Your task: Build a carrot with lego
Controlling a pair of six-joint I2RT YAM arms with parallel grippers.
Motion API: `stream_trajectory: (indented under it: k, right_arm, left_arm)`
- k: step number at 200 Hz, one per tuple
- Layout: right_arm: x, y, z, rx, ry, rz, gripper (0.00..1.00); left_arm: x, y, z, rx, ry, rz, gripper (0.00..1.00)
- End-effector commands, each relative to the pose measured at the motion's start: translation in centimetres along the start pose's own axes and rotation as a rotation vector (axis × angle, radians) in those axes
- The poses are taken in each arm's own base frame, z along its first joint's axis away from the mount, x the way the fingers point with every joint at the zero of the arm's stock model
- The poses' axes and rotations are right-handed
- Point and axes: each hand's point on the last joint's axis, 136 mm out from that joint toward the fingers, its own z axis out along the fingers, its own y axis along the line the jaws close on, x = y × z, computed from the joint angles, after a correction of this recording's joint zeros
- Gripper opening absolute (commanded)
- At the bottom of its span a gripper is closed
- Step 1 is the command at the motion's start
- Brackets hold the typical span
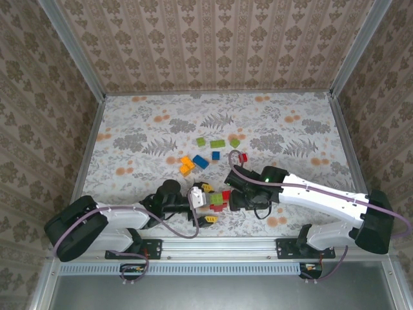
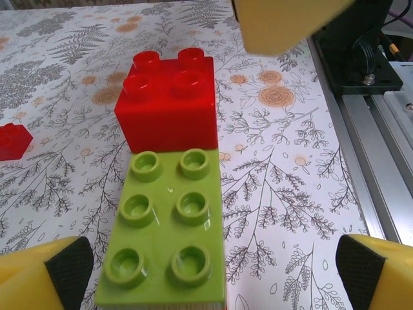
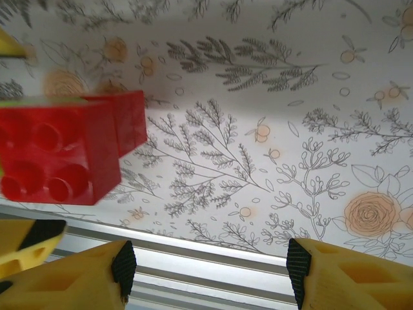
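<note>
My L pincer (image 1: 206,203) is spread wide w/ nothing pinched. The green brick (image 2: 169,232) sits between my two fingers (image 2: 55,274), but they don't touch it. A red brick (image 2: 169,97) is right up against its far end. I can't tell if those two are snapped together or only touching. I think that pair is the carrot so far. It sits at the near edge of the table (image 1: 290,129), by the metal rail (image 2: 381,161).

My R pincer (image 3: 211,274) is spread too & empty. The red brick is off to one side of it, not between its fingers.

What could go wrong:
- Nobody is holding the bricks. If I move L sideways, a finger could bump the green one & slide or spin it.
- If red & green aren't snapped, a small bump prob splits them.
- My two pincers are v. close together, so they could knock each other.
- The pair is near the rail. A push that way could send it off the table.
- The orange bricks (image 1: 186,165) lie well apart, up the table. Reaching over for them, I could clip the pair w/ my arm.
</note>
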Motion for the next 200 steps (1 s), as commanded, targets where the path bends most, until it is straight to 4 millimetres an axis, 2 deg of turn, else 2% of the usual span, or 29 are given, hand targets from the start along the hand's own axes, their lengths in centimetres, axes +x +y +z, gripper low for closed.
stream_trajectory:
  k: [1,57,131,200]
  right_arm:
    - [0.6,0.4,0.5,-0.032,0.007,0.014,0.66]
    - [0.7,0.0,2.1,0.002,0.011,0.011,0.66]
    - [-0.9,-1.7,2.7,0.036,-0.016,0.071,0.66]
    - [-2.5,-2.1,4.1,0.057,0.002,0.081,0.65]
  left_arm:
    - [-0.1,-0.5,0.0,0.032,-0.013,-0.01,1.0]
    - [-0.1,-0.5,-0.1,0.033,-0.013,-0.014,1.0]
    - [-0.1,-0.4,0.0,0.03,-0.011,-0.013,1.0]
    - [0.0,-0.3,0.0,0.027,-0.007,-0.014,1.0]
